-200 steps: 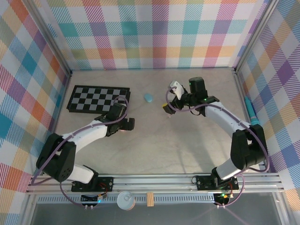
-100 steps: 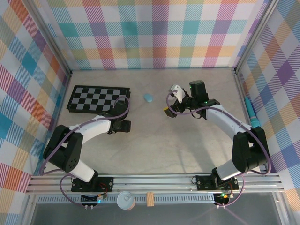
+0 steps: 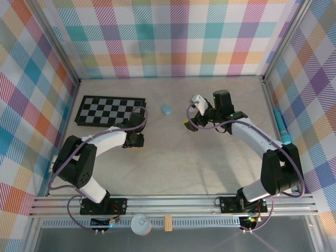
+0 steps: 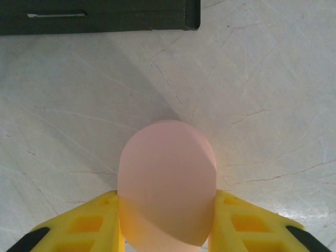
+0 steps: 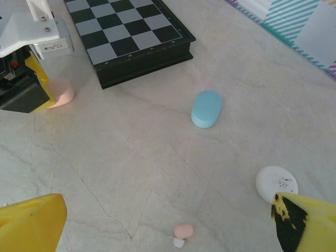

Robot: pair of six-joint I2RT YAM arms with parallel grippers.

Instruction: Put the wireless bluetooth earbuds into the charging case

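Now left gripper [image 4: 167, 227] clamped on pink case [image 4: 167, 181]; right gripper [image 5: 168, 223] wide open, empty, near pink earbud [image 5: 183, 230]

Left claw [image 4: 167, 231] tight, right claw [image 5: 168, 223] wide

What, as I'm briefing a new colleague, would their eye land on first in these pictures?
Probably the loud plaid walls around the table, then the black checkerboard at its back left. Up close, a pink oval case sits pinched between the left tool's yellow fingers, with a blue oval case lying at back centre.
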